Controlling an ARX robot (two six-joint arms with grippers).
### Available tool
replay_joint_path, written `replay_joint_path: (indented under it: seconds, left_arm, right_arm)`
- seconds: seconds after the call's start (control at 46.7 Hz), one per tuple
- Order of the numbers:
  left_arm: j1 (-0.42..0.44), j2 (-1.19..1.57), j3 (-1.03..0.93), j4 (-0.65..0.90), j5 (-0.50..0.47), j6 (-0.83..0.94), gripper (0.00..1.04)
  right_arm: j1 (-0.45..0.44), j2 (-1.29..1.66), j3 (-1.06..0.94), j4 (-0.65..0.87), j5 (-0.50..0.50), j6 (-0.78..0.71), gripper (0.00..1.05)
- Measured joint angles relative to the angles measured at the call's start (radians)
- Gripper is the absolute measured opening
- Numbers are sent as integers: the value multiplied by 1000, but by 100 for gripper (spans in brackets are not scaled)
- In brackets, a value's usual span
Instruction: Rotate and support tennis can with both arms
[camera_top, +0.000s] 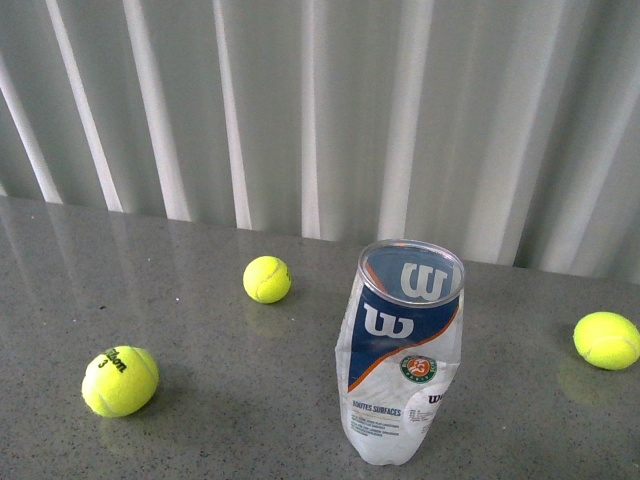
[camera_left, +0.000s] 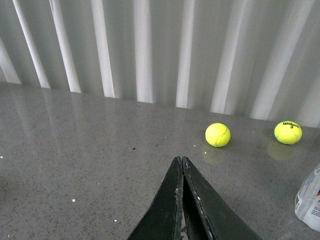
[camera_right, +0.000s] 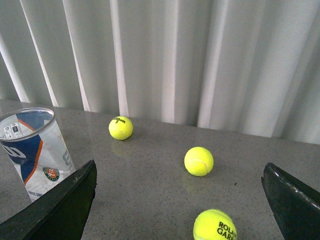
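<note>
Left fingers (camera_left: 181, 165) together, right fingers (camera_right: 90, 175) spread, both empty; upright open-topped tennis can (camera_top: 402, 352), seemingly dented.

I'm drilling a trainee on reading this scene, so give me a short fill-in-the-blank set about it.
1. The tennis can stands upright on the grey table with its top ____.
2. In the front view, ____ yellow balls lie on the table.
3. The left gripper has its jaws ____.
4. The right gripper has its jaws ____, with nothing between them.

Missing words: open; three; shut; open
</note>
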Motion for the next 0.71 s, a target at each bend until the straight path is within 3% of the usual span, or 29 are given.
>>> replay_joint_path:
  seconds: [0.128, 0.214, 0.514, 0.706]
  left_arm:
    - [0, -42, 0, -42, 0, 0, 4]
    - [0, -175, 0, -201, 0, -2, 4]
    - [0, -202, 0, -208, 0, -2, 4]
    - [0, -202, 0, -209, 0, -3, 33]
  right_arm:
    - [0, 0, 0, 0, 0, 0, 98]
    - [0, 0, 0, 0, 0, 0, 98]
    - [0, 0, 0, 0, 0, 0, 98]
    - [0, 0, 0, 0, 0, 0, 98]
